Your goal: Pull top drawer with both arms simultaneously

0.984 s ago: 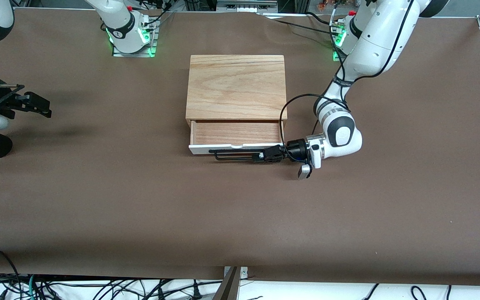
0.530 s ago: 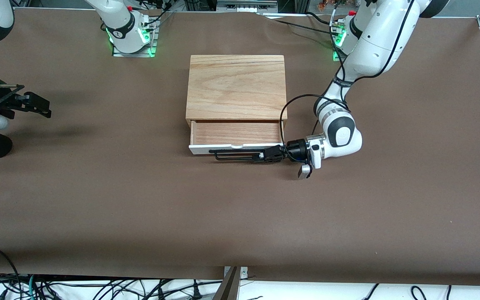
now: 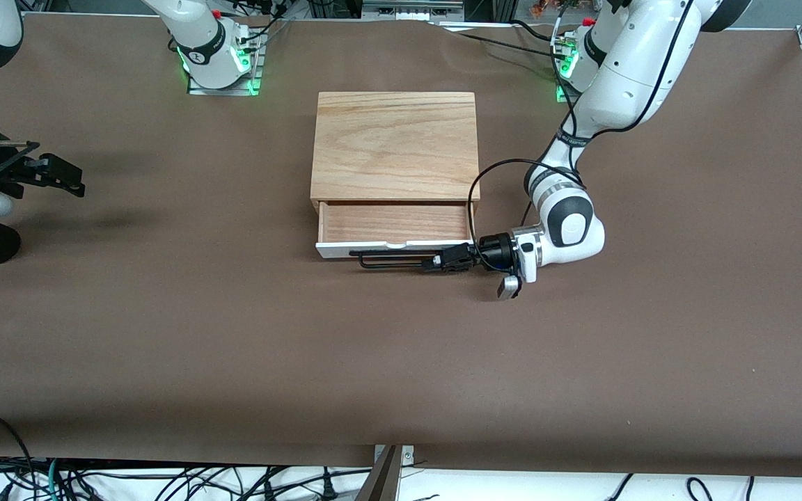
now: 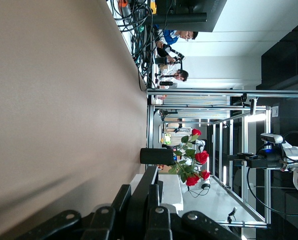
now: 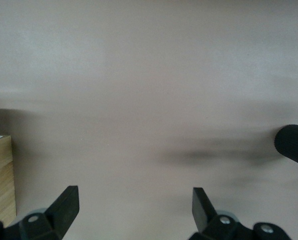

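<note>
- Top drawer (image 3: 395, 224): part-way out of the wood box (image 3: 395, 145) at mid-table, white front facing the front camera, black bar handle (image 3: 390, 258) along that front
- Left gripper (image 3: 443, 261): low, at the handle's end toward the left arm, fingers pressed together on the bar
- Right gripper (image 3: 67, 177): waiting, raised over the right arm's end of the table, well apart from the drawer, fingers (image 5: 68, 202) spread, holding nothing
</note>
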Available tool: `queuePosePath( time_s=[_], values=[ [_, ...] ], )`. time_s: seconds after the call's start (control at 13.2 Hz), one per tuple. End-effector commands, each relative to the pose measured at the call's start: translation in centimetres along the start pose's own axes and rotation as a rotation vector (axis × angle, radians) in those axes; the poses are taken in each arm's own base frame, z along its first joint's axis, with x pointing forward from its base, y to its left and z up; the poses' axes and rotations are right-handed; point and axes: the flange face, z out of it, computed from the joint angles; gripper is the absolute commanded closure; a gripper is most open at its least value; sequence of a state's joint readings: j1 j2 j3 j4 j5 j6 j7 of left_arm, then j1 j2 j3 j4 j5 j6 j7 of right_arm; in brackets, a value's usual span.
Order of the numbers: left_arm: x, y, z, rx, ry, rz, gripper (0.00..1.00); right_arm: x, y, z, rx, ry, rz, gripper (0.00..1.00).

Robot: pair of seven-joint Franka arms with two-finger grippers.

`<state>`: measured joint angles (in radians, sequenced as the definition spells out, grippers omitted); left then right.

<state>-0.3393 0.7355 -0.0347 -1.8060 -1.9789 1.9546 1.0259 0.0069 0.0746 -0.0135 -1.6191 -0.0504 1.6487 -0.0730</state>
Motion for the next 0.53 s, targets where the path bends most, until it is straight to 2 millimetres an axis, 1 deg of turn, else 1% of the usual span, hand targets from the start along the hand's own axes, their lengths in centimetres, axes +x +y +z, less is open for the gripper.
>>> queuePosePath(
  time_s=[0.0,0.15,0.3,0.38,0.45],
  values=[
    [3.1,0.0,-1.4,-0.003,0.067,-0.009,1.00,-0.3,-0.6,-0.8,-0.005,0.007,0.002,0.00],
    [3.7,0.4,-1.6,-0.009,0.075,-0.022,1.00,-0.3,-0.7,-1.0,-0.002,0.010,0.003,0.00],
    [4.3,0.8,-1.8,-0.011,0.077,-0.033,1.00,-0.3,-1.7,-1.1,-0.002,0.013,-0.014,0.00],
    [4.8,1.1,-2.0,-0.016,0.083,-0.040,1.00,-0.3,-1.7,-1.1,-0.001,0.013,-0.014,0.00],
    [4.9,0.9,-2.1,-0.014,0.084,-0.056,1.00,-0.3,-1.8,-1.2,-0.002,0.013,-0.015,0.00]
  ],
)
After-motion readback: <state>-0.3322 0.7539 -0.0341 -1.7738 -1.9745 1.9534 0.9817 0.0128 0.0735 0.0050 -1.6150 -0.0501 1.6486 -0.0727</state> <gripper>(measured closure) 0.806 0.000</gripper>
